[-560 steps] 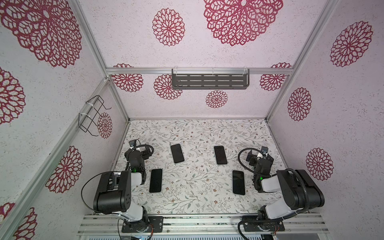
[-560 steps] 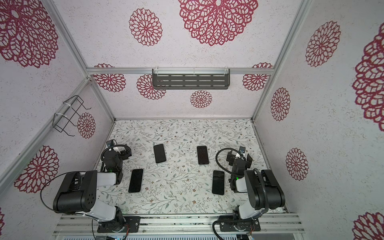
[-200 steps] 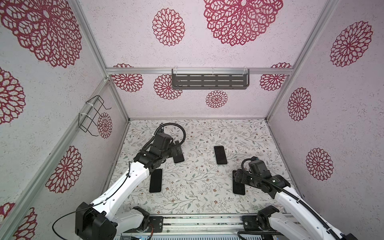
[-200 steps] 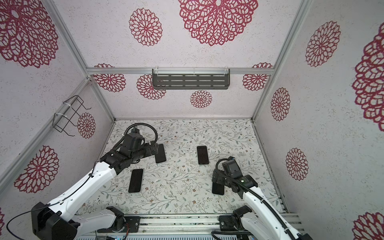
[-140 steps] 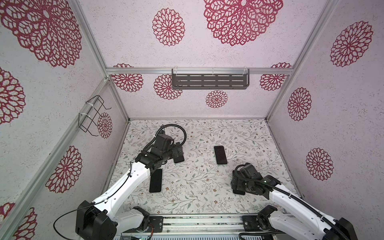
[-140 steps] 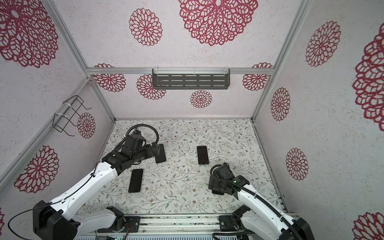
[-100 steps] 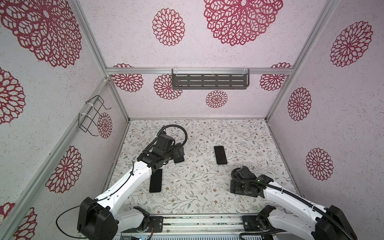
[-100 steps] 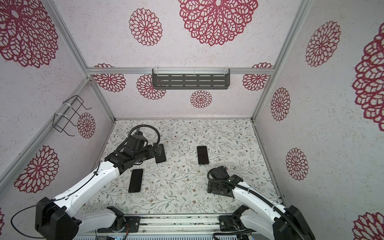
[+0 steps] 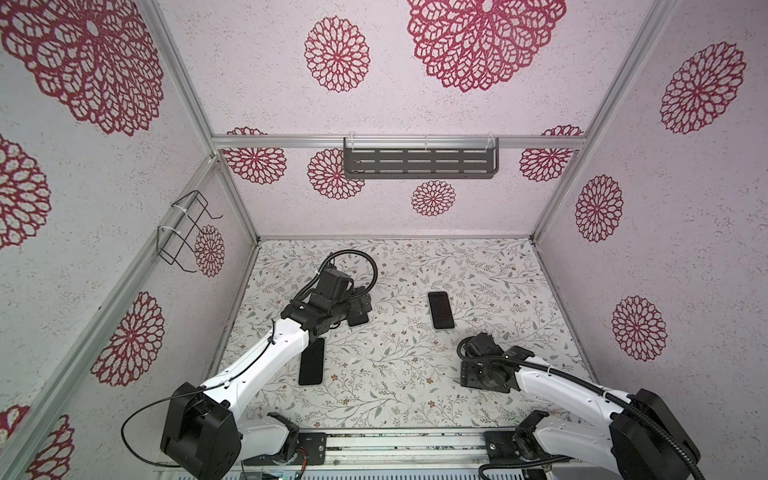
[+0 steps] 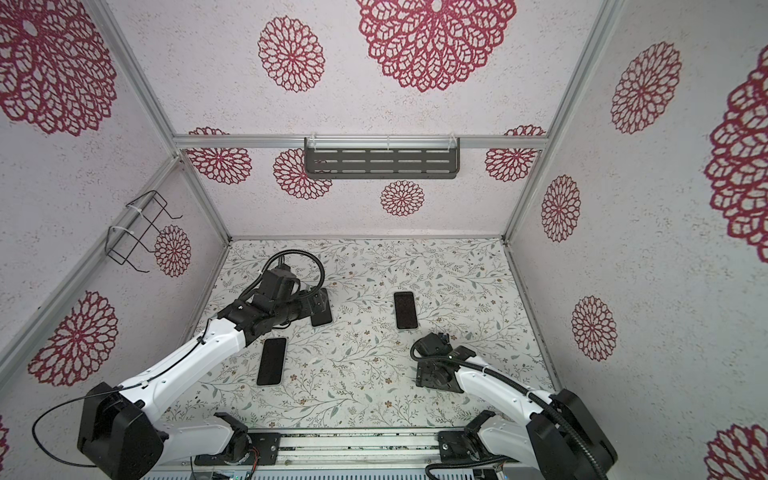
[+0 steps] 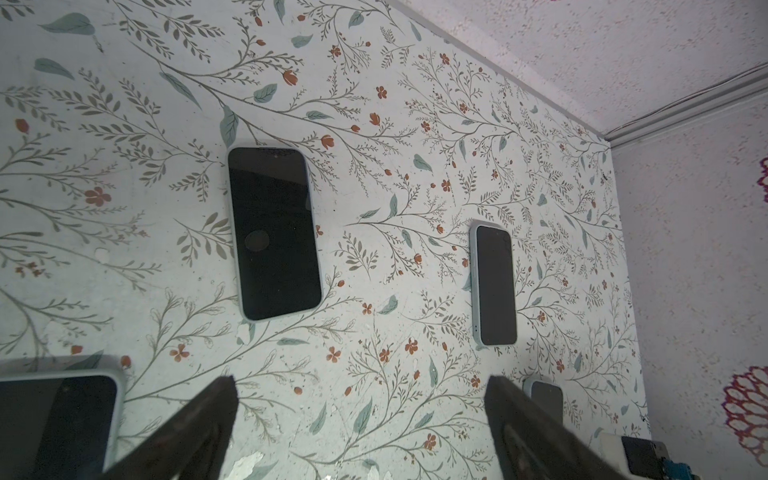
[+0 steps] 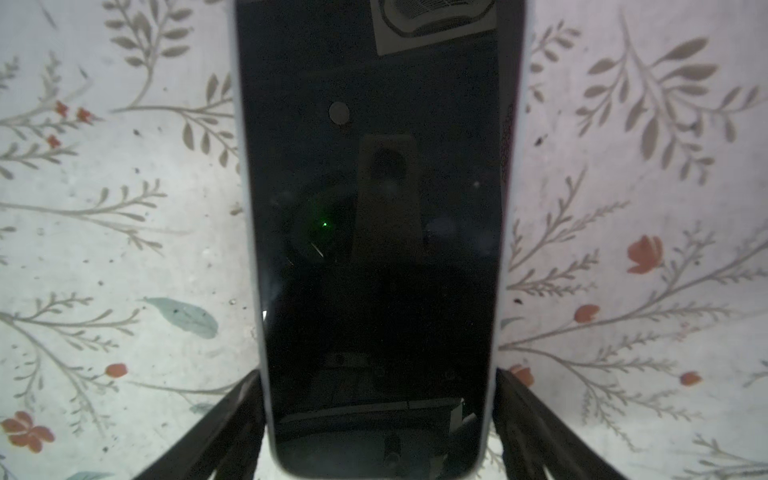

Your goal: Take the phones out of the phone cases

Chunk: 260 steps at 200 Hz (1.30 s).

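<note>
The phone (image 12: 374, 249) is seen lying screen-up on the floral table (image 12: 124, 249), still seated in its pale phone case (image 12: 259, 332). Of the 4 cased phones laid out, it is the near right unit, and in both top views it is hidden beneath the right gripper (image 12: 378, 376).

Within the last 3 seconds this gripper has been lowered from beside the phone onto it, and its jaws have been brought inward from full spread. They are now set astride the phone's end, close against both long edges of the case; whether they already press cannot be told. The grasp stage is thus judged to be under way, with no separation of phone and case yet made.

The left gripper (image 11: 361, 382) has been kept almost in place over the last second, jaws wide and empty, hovering by the far left phone (image 10: 323, 318), well apart from the right arm's work. A 2nd hold on the same case will probably be needed, so this arm is judged poorly placed.
</note>
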Each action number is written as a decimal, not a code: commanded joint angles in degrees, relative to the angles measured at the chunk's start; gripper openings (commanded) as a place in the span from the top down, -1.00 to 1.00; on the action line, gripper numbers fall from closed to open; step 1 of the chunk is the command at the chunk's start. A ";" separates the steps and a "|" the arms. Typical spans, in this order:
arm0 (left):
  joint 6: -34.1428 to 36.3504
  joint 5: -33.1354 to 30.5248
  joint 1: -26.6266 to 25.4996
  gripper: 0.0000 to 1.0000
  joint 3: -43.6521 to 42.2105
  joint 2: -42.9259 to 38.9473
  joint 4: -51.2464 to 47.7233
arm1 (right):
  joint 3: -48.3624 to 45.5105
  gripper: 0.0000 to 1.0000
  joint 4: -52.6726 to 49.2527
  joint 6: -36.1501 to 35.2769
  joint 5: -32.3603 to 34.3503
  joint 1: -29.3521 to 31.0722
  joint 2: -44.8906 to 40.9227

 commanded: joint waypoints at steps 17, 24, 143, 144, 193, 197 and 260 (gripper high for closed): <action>-0.69 1.33 -0.30 -0.94 0.86 1.68 1.77 | 0.64 -0.66 -0.30 -0.09 1.25 0.45 0.99; -0.81 1.75 -0.30 -0.94 0.97 2.02 2.03 | 0.69 -0.65 -0.26 -0.09 1.25 0.45 0.95; -7.57 13.13 -4.95 -0.94 -1.43 8.49 16.93 | 0.91 0.15 5.61 -3.53 -3.67 0.45 -1.81; -7.67 13.29 -4.98 -0.94 -1.42 8.54 17.01 | 0.95 0.16 5.64 -3.56 -3.72 0.50 -1.89; -12.74 18.17 -6.57 -0.94 -3.64 12.79 26.39 | 2.01 0.43 8.56 -6.67 -6.26 0.52 -5.91; -13.47 18.61 -6.72 -0.94 -3.91 13.24 27.46 | 2.05 0.45 9.04 -7.00 -6.65 0.54 -6.16; -24.14 26.86 -9.54 -0.97 -6.12 23.51 46.46 | 2.05 0.64 16.19 -9.58 -11.97 1.15 -9.12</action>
